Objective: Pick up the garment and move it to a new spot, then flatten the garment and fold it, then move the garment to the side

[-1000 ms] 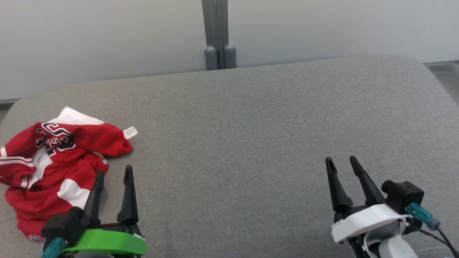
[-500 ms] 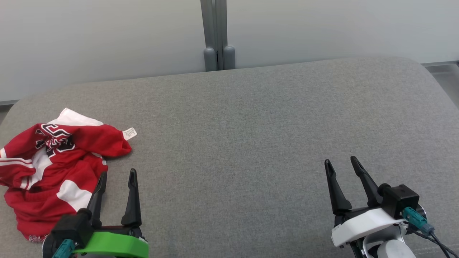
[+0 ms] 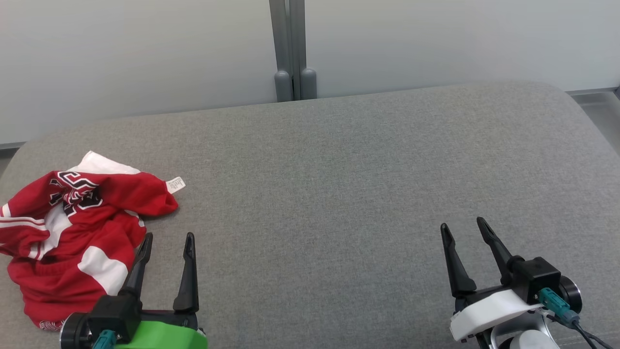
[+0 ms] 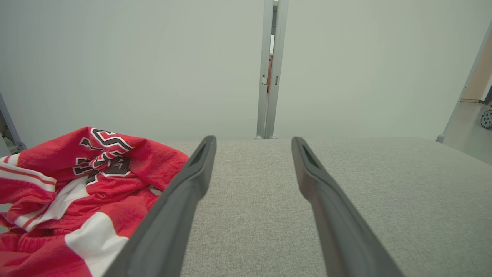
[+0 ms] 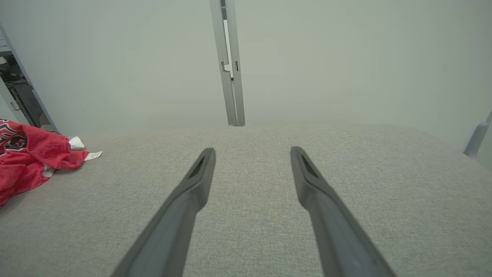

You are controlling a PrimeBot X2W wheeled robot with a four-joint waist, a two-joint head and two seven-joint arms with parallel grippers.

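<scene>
Left gripper (image 3: 168, 237): fingers spread wide, nothing between them, low over the grey cushion (image 3: 339, 184). Green mount and wrist body cut off by the bottom edge of the head view. Its left finger (image 3: 138, 264) runs along the near right edge of the garment (image 3: 72, 228); touching or just above the cloth, cannot tell. In the left wrist view that same finger covers part of the garment's lower right.

Right gripper (image 3: 461, 224): fingers also spread, empty, over bare cushion on the robot's right, well apart from the garment. White housing, black camera block and teal plug partly cut off at the bottom right.

Garment: red with white panels and stripes, crumpled in a heap at the cushion's left end, just beside the left gripper. Its left side is cut off by the frame edge in the head view. Black-and-white lettering is creased, unreadable. What kind of garment it is, cannot tell. Small white label (image 3: 175, 184) pokes out at its right tip, print too small to read. In the right wrist view the garment (image 5: 27, 154) sits at the far left, cropped.

Behind the cushion: pale wall panels, grey post (image 3: 289, 48) at the seam.
</scene>
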